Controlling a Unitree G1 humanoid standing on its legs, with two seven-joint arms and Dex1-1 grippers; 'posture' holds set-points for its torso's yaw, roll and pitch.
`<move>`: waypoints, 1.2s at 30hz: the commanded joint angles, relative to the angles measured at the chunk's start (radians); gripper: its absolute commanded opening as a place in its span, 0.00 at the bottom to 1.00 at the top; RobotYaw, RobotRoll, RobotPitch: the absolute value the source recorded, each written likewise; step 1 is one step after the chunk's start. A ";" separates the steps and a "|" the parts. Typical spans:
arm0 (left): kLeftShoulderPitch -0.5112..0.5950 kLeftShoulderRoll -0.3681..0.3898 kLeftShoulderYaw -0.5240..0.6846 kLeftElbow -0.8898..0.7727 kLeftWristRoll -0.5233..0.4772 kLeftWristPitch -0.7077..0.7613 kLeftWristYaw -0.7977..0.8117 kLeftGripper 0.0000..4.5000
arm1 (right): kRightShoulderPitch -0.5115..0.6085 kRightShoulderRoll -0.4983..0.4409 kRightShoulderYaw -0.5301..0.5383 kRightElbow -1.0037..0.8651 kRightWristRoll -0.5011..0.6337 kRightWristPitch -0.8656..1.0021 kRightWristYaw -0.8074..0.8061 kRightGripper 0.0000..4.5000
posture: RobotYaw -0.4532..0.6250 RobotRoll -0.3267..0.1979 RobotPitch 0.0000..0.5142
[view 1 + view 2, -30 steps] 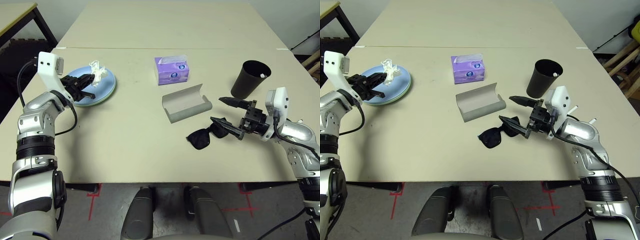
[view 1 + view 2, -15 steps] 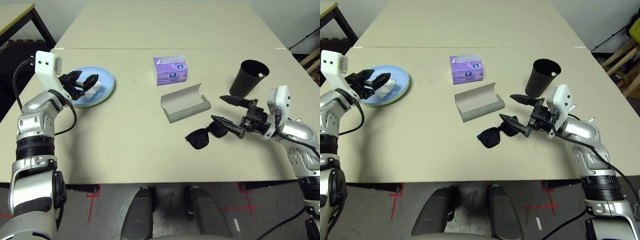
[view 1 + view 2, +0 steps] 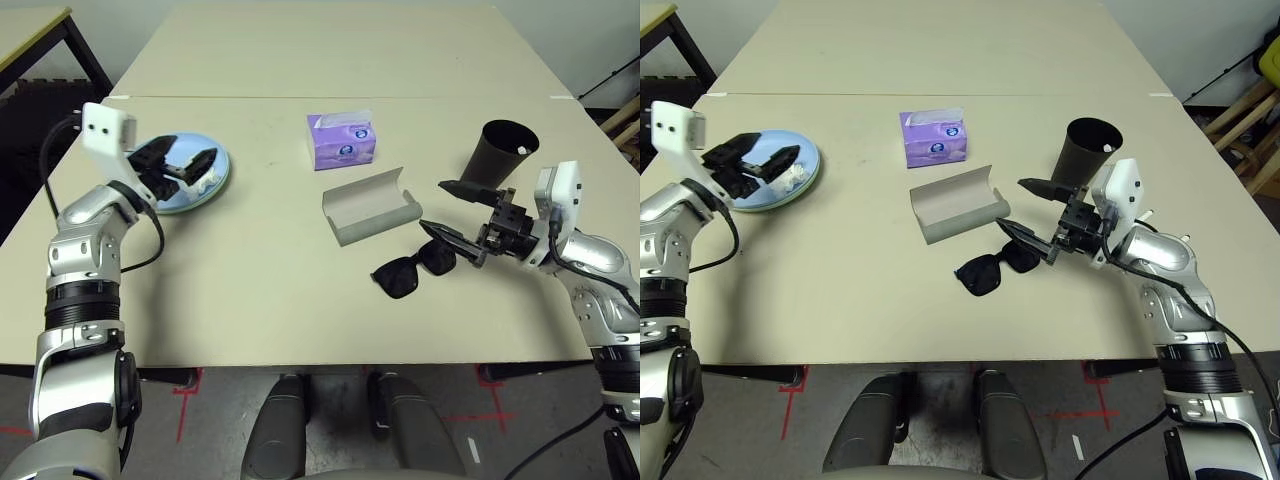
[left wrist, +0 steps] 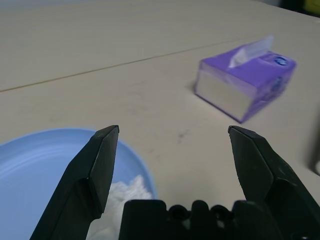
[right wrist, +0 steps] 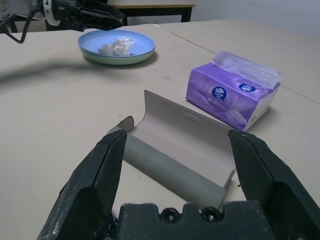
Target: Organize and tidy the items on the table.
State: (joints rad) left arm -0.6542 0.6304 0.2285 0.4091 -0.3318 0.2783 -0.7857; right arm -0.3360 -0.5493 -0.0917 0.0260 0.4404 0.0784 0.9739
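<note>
The small crumpled white tissue (image 3: 208,178) lies on the light blue plate (image 3: 172,202), which is stacked on the pale green plate (image 5: 120,60) at the table's (image 3: 250,300) left. My left gripper (image 3: 180,160) hovers open just above the plates, with nothing between its fingers. The grey glasses case (image 3: 372,205) lies open in the middle. The black sunglasses (image 3: 405,275) lie folded in front of it. My right gripper (image 3: 437,207) stands open just right of the case, with its lower finger over the sunglasses' right end and nothing held.
A purple tissue box (image 3: 342,142) stands behind the case. A tall black cup (image 3: 497,158) stands at the right, close behind my right gripper. A second table adjoins at the far side.
My left gripper has opened and let the tissue drop onto the blue plate, then risen a little. My right gripper has edged up and toward the case, still open.
</note>
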 commanded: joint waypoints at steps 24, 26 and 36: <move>0.129 0.009 -0.141 -0.236 -0.126 0.053 -0.374 0.99 | -0.003 -0.005 -0.007 0.015 0.006 0.013 0.012 1.00 | 0.51 0.62 0.30; 0.127 0.009 -0.145 -0.235 -0.142 0.043 -0.417 0.99 | -0.004 -0.007 -0.008 0.018 0.006 0.012 0.019 1.00 | 0.51 0.62 0.30; 0.117 -0.004 -0.192 -0.168 -0.112 -0.103 -0.579 0.99 | 0.006 -0.028 -0.007 0.008 0.009 0.031 0.054 1.00 | 0.50 0.62 0.36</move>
State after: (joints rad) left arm -0.5372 0.6175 0.0721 0.2181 -0.4724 0.2234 -1.3105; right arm -0.3385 -0.5615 -0.0938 0.0386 0.4411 0.0986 1.0119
